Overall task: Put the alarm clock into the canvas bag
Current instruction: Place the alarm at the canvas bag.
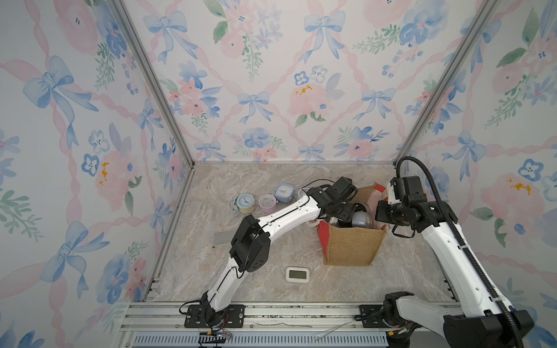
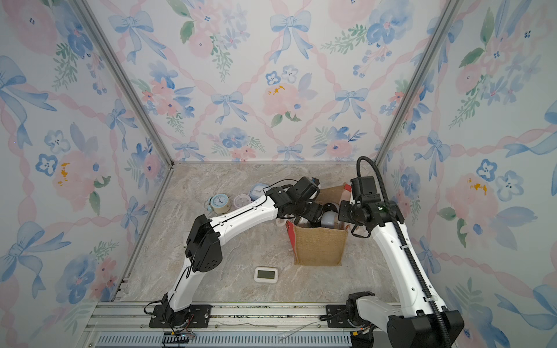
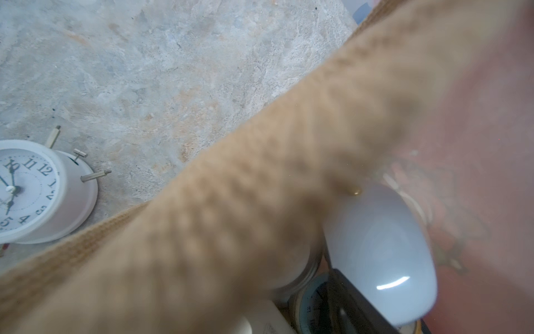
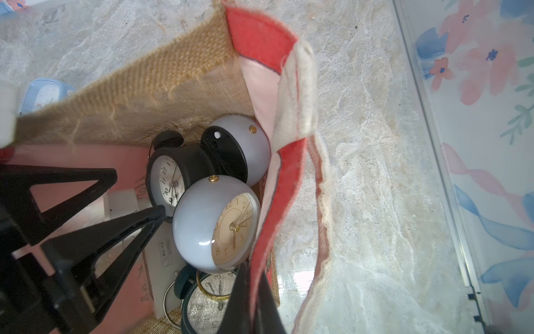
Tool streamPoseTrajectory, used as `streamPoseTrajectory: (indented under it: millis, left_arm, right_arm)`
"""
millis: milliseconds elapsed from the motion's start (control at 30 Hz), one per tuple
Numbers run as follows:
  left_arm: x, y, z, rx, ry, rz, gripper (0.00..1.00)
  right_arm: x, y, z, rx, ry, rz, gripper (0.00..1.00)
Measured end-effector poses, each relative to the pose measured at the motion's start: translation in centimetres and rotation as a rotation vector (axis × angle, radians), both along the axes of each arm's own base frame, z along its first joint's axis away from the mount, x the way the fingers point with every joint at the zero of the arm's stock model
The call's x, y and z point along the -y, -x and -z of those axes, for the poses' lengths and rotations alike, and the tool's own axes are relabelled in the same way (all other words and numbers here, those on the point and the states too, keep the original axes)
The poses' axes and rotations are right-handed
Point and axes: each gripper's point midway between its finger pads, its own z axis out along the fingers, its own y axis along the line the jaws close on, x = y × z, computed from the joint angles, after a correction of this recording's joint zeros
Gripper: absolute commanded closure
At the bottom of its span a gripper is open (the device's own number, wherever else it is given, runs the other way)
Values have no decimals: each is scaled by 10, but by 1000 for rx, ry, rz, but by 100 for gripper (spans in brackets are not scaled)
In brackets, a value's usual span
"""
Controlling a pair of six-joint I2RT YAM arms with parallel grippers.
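marble tabletop [image 1: 407,280], canvas bag [image 1: 351,247] rim pinched, clocks [image 4: 216,228] inside

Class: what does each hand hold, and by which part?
The right hand pinches the bag by its red side panel's top edge. The left hand is open, holding nothing.

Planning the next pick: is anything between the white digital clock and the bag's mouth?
Nothing visible lies between the digital clock and the canvas bag, but the left gripper occupies the bag's mouth, jaws open, over piled clocks.
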Motion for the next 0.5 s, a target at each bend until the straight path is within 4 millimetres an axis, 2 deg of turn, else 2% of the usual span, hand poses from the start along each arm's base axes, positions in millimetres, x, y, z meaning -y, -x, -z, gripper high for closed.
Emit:
streamPoseTrajectory:
  millis: [100, 333, 433, 500]
  left_arm:
    - [-1, 3, -20, 19, 28, 7, 26]
    - [-18, 14, -82, 91, 100, 23, 27]
    - [-29, 22, -100, 116, 107, 34, 27]
    - [-38, 27, -105, 128, 100, 42, 28]
  right_arm:
    - [0, 0, 1, -1, 0, 0, 100]
    - [0, 0, 2, -2, 0, 0, 100]
    - [0, 0, 2, -2, 0, 0, 100]
    - [0, 0, 2, -1, 0, 0, 100]
